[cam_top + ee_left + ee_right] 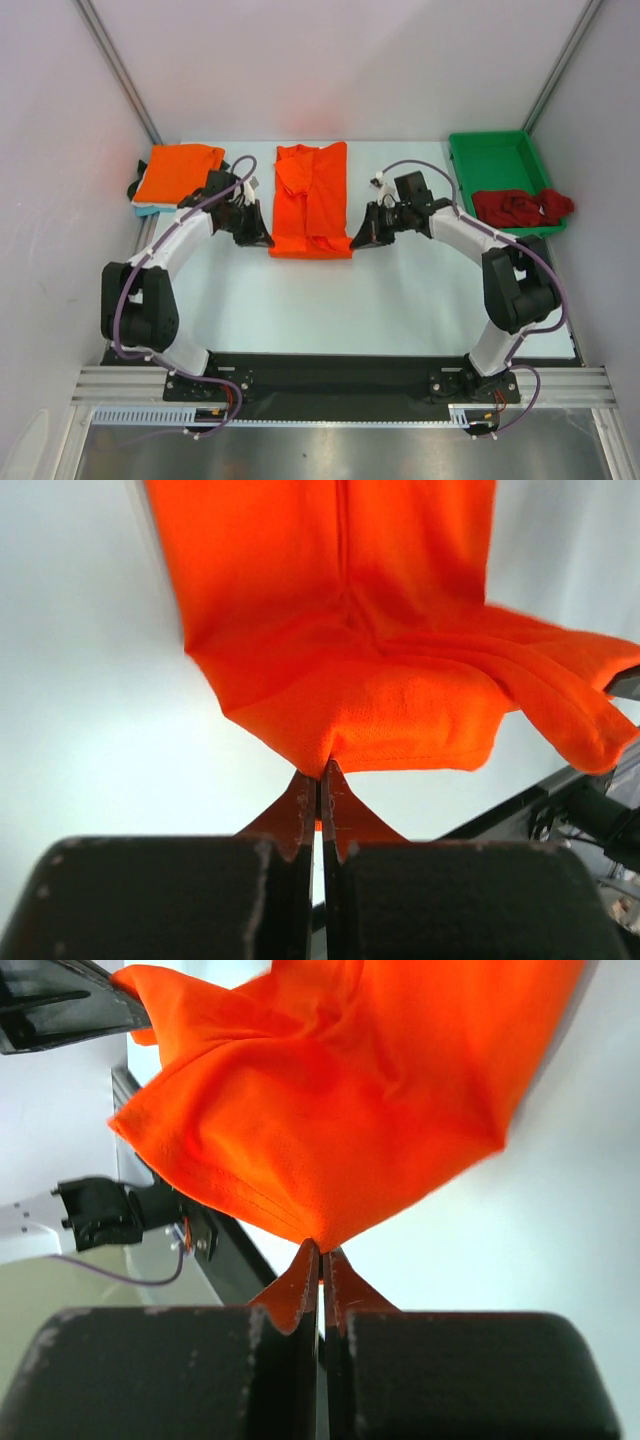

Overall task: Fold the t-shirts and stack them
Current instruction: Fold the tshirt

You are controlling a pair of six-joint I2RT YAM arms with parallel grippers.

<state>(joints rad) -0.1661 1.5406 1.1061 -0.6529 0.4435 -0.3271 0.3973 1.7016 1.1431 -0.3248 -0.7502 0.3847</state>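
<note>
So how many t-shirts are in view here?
4: an orange one mid-table; a folded orange one far left, on a pale blue one; a dark red one in the green tray. Others may be hidden underneath.

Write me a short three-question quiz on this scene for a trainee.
1. True or false: the left gripper and right gripper both stand open.
2. The dark red t-shirt lies: A draped over an arm; B in the green tray; C between the grippers.
3. Fill in: each gripper pinches a near corner of the middle t-shirt, whose colour is ____.
Key: 1 false; 2 B; 3 orange.
</note>
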